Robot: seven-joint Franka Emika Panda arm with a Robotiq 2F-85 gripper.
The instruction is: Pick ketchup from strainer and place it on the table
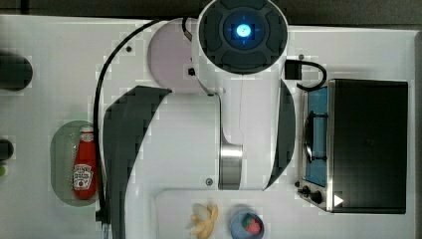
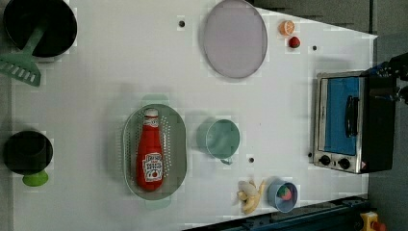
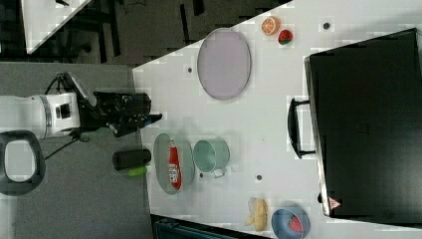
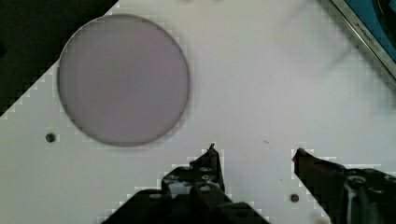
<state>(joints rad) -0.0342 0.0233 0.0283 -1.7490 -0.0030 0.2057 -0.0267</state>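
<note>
While its jaws stand apart with nothing between them, the gripper [image 4: 254, 150] hangs high over bare table [image 4: 261, 84], the grey-lilac plate [image 4: 123, 79] near it. Judged step: reach for the ketchup [image 2: 150, 153], not yet begun. Doing it well likely means lining the jaws across the bottle's narrow body, descending inside the strainer [image 2: 177, 144] rim without nudging it, and lifting straight up. In the left view the ketchup lies flat in the strainer, cap at 12 o'clock, at roughly 7 o'clock from the plate, well apart from the gripper.
</note>
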